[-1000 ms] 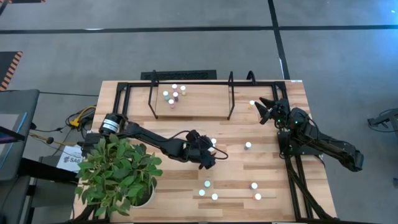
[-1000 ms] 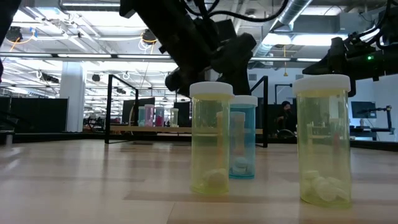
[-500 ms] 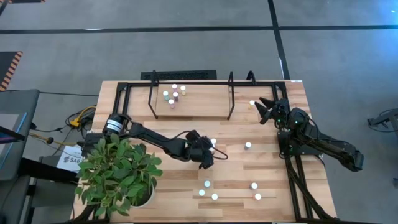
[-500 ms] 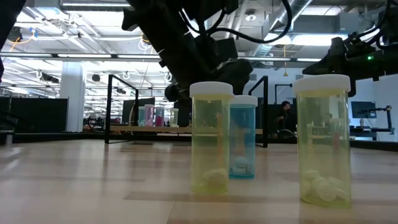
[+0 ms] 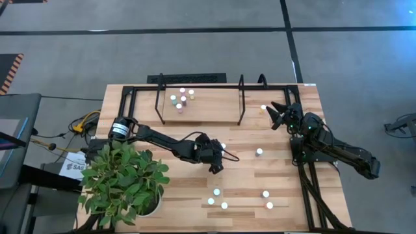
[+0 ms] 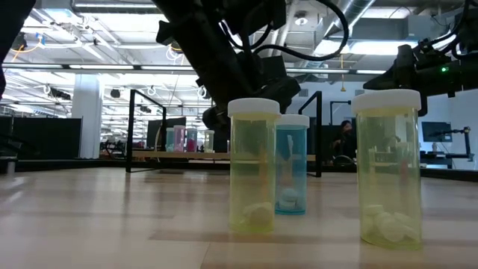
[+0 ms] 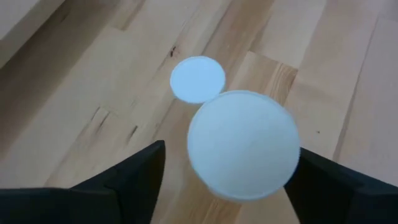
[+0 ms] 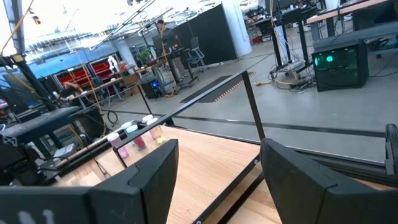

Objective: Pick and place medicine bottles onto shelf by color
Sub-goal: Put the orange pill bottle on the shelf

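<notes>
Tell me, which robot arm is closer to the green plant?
The left one. The left gripper sits mid-table, just past the plant at the table's near left corner, and its arm runs along the leaves. The right gripper waits far across, by the shelf's right end.

The left arm reaches from nine o'clock toward centre, its left gripper [image 5: 218, 158] pointing down, jaws parted. The right arm waits at three o'clock, its right gripper [image 5: 277, 112] partly open.

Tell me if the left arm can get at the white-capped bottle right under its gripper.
Probably yes: the left gripper hangs tilted over the white-capped bottle, a finger on each side. A second white cap stands close behind, outside the fingers.
</notes>
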Controlling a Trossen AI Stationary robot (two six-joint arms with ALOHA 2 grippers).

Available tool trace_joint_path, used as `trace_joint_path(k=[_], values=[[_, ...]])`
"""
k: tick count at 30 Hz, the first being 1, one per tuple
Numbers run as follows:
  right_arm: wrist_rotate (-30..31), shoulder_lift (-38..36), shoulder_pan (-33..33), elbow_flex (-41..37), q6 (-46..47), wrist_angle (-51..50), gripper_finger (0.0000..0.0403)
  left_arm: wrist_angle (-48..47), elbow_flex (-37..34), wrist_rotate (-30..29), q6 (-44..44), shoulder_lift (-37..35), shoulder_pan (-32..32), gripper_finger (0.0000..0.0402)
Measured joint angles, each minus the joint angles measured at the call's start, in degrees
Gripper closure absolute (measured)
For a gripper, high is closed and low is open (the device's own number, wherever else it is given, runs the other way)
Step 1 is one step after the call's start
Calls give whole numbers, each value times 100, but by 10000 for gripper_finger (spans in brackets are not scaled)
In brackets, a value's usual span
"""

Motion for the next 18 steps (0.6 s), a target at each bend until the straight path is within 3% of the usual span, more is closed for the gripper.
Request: trace_joint_path(k=[10, 18], values=[[2, 0, 2, 0, 0, 0, 154, 58, 0, 13, -145, -2, -1, 222], [0, 0, 0, 0, 0, 0, 154, 64, 0, -4, -162, -7, -1, 235]])
